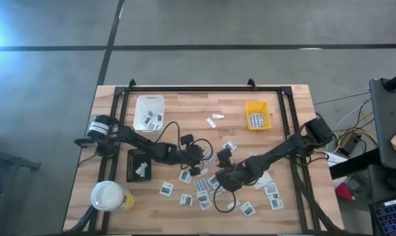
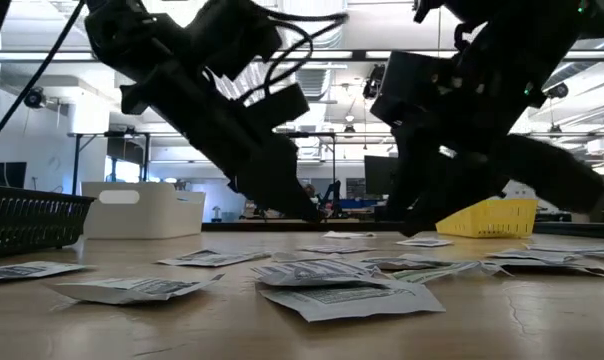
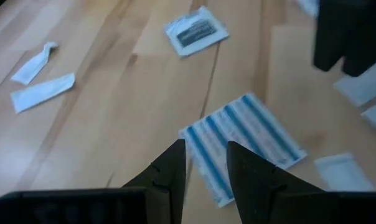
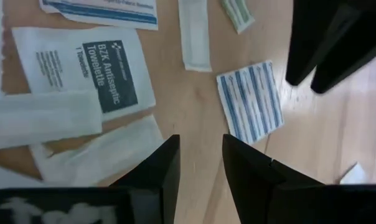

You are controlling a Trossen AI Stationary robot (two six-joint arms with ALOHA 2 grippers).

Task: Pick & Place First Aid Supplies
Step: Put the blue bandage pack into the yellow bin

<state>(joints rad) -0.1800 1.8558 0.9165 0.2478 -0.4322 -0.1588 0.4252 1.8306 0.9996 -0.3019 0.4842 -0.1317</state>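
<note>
Honestly this looks like early-to-middle going. A few packets already sit in the white tray [image 1: 149, 111], the black tray [image 1: 140, 164] and the yellow tray [image 1: 256, 115], but most of the first aid supplies [image 1: 204, 193] are still scattered flat on the wooden bench [image 1: 198, 105], so I'd say plenty is left to sort.

Left claw [image 3: 206, 163] sits low over the bench with its fingers slightly apart and nothing between them. Right ahead of its tips lies a blue-striped strip pack [image 3: 241, 143], thin, glossy-looking and rectangular. Farther ahead is a square white packet [image 3: 195, 30] with a dark printed patch, and off to one side two small crumpled white wrapper bits [image 3: 42, 93].

Right claw [image 4: 200, 163] is also parted and empty, hanging over bare wood in the middle of the pile. Beside it there's a white paper antiseptic towelette packet [image 4: 94, 65] with a dark label, some plain white sleeves, and just ahead on the other side a blue-striped pack [image 4: 250, 99].

Everything's flat, thin and papery, so I'd guess edges will be fiddly to pinch. Plank grain on the bench is smooth and pale.
</note>
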